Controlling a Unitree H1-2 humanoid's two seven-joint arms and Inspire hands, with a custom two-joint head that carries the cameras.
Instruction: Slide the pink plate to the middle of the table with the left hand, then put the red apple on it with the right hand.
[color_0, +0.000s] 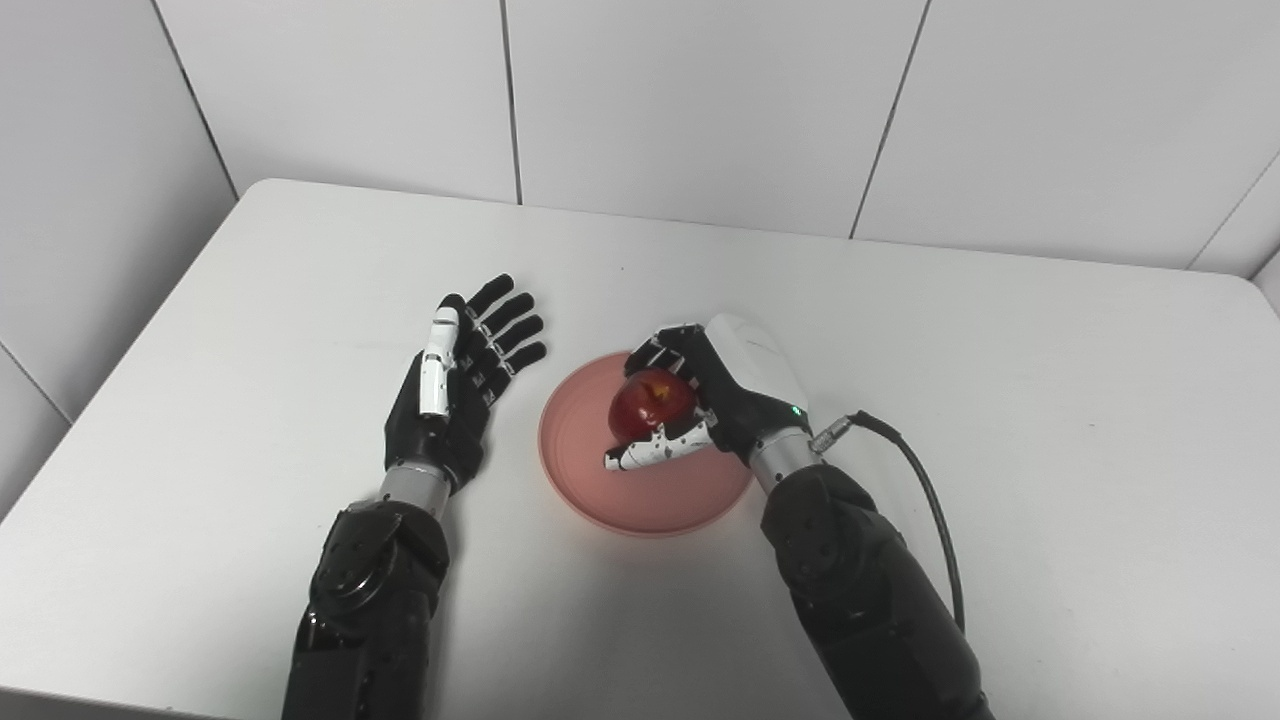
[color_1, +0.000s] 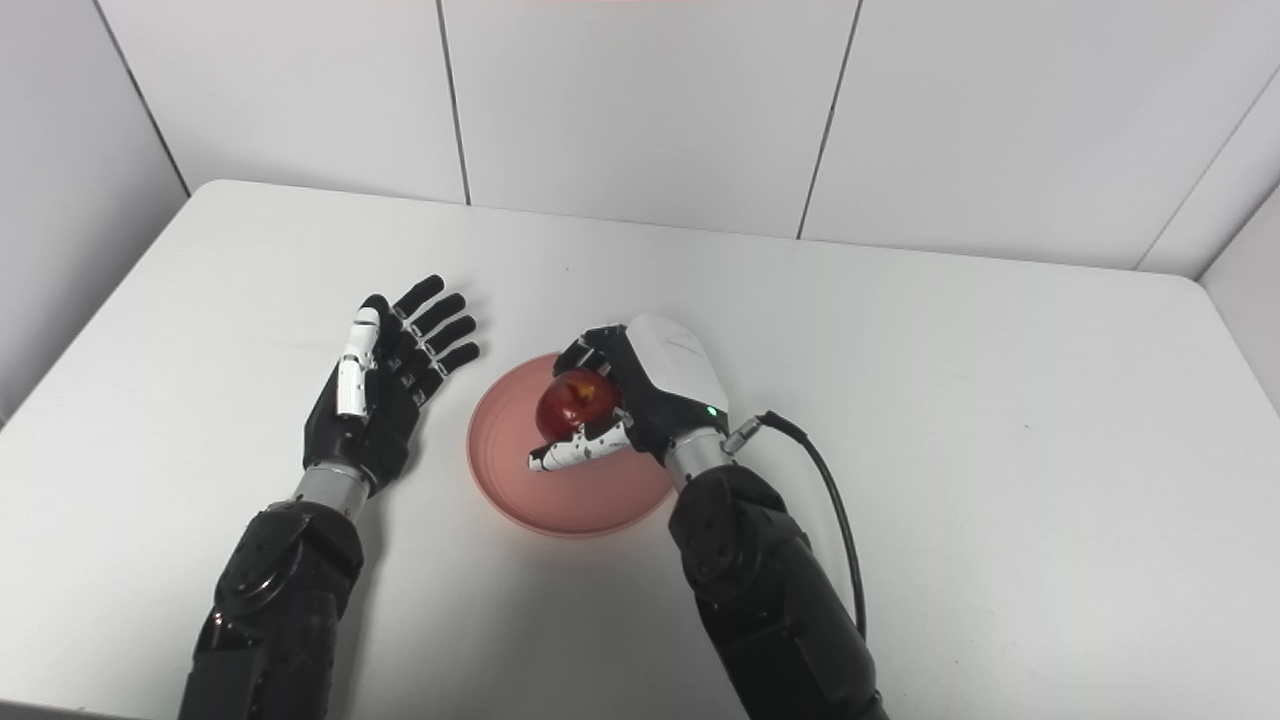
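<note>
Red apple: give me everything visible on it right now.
The red apple is round, glossy and deep red, with a yellow-orange patch on its upper face. It sits over the inner part of the pink plate, toward the plate's far side. The right robot hand is wrapped around it: dark fingers curl over the top and far side, the white thumb lies along its lower front. Whether its underside touches the plate cannot be told. The left robot hand is open and apart from it.
</note>
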